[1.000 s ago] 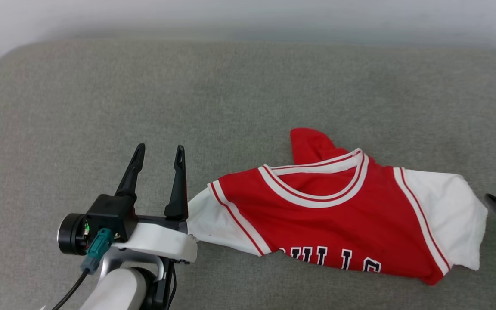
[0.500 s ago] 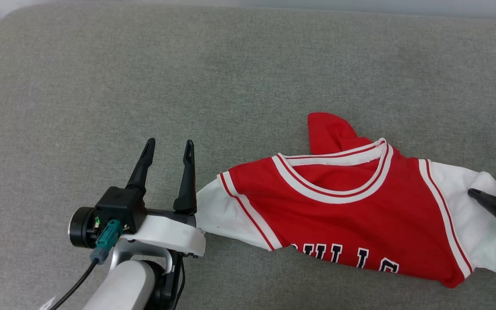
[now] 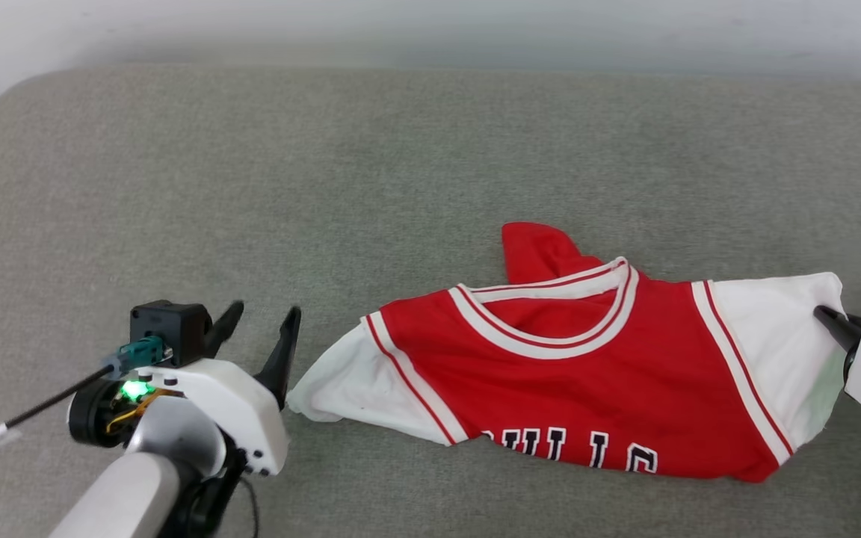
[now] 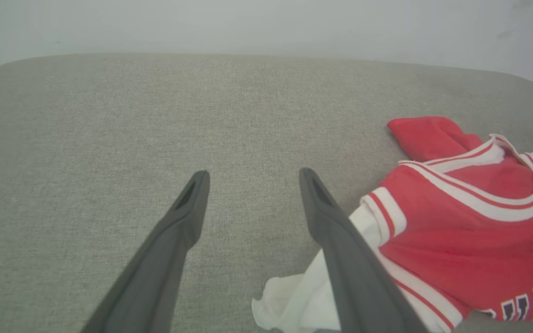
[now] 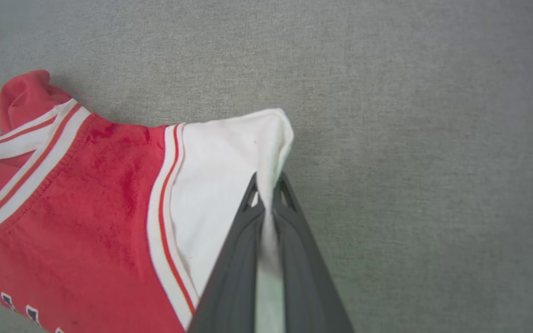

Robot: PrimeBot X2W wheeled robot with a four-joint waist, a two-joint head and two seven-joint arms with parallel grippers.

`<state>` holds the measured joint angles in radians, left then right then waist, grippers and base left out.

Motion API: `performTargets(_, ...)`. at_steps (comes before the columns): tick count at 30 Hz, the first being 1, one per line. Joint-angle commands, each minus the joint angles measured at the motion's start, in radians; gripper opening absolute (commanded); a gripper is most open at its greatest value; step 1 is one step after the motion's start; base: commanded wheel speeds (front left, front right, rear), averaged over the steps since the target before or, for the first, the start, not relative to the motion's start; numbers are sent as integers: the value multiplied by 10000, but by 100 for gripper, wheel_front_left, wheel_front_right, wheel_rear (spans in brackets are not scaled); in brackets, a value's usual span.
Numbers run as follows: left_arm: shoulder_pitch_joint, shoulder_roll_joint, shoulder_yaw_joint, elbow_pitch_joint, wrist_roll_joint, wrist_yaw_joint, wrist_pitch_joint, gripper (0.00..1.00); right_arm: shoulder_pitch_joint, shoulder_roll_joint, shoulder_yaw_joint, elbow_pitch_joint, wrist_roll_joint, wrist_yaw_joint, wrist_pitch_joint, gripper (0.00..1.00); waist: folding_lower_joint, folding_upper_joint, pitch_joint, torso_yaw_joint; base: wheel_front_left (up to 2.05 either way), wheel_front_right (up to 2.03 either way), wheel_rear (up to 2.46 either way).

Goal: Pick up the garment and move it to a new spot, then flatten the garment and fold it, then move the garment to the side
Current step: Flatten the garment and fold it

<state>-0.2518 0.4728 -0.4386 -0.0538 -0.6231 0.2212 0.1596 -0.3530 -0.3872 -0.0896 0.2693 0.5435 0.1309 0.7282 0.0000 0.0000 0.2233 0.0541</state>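
Quick rundown: the head view is taken from up high, tilted forward and down onto the grey cushion (image 3: 400, 187). It's shot from far enough back that the whole garment (image 3: 587, 388) gets fitted in, with a strip of wall (image 3: 430, 30) caught along the top. The left wrist view is shot low and close along the fingers of the left gripper (image 4: 253, 172), faced across the cushion toward that wall. The right wrist view is pointed nearly straight down, super close, over the right gripper (image 5: 268, 176). The garment's red chest and striped collar (image 3: 550, 348) are shared by all three views.
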Motion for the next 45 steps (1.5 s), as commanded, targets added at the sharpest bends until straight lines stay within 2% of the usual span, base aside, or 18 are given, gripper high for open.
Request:
performTargets(1,159,332,-53,-71,-311,-162,756,100,277,50,-54,-450,-149,-3,-151,0,0,0,-209,-257,0,0,0)
performTargets(6,557,905,-283,-160,-1058,-287,2528,100,712,314,-140,-1701,-362,-3,-270,0,0,0,-203,-677,0,0,0)
performTargets(15,245,1160,-498,509,-1608,-489,3842,100,1106,676,-89,-2941,-480,-3,-203,0,0,0,262,-1245,0,0,0)
performTargets(20,-179,1139,-947,1465,-1953,-800,5088,100,1117,777,18,-3239,-485,-3,-248,0,0,0,510,-1476,0,0,0)
performTargets(21,-182,1127,-1116,1673,-2040,-804,5477,80,1114,782,44,-3244,-478,-5,-251,0,0,0,522,-1513,0,0,0)
performTargets(22,-158,1107,-1251,1832,-2154,-836,5818,53,1117,780,59,-3244,-485,-5,-273,0,0,0,528,-1542,0,0,0)
performTargets(23,-132,1041,-1372,1945,-2262,-859,6108,40,1114,783,88,-3256,-489,-3,-311,0,0,0,532,-1569,0,0,0)
performTargets(24,-129,1022,-1500,2017,-2315,-909,6341,9,1104,805,112,-3265,-475,-3,-354,0,0,0,525,-1597,0,0,0)
performTargets(25,-126,965,-1557,2036,-2359,-917,6427,0,1095,787,132,-3288,-519,-3,-406,0,0,0,507,-1618,0,0,0)
performTargets(26,-152,881,-1576,2016,-2411,-952,6442,0,1096,760,158,-3308,-534,-3,-477,0,0,0,488,-1626,0,0,0)
performTargets(30,-547,885,-1220,1779,-1860,-886,5316,0,1102,614,239,-3396,-633,-5,-900,0,0,0,273,-1552,0,0,0)
performTargets(36,-950,925,-758,1128,-1026,-539,3598,0,953,531,187,-3505,-1035,-3,-1747,0,0,0,-310,-1344,0,0,0)
performTargets(40,-1267,897,-352,523,-441,-50,2557,0,704,561,135,-3520,-1311,-5,-2294,0,0,0,-635,-1213,0,0,0)
performTargets(45,-1936,533,374,111,-49,535,1205,0,106,607,120,-3511,-1603,-5,-3081,0,0,0,-942,-1075,0,0,0)
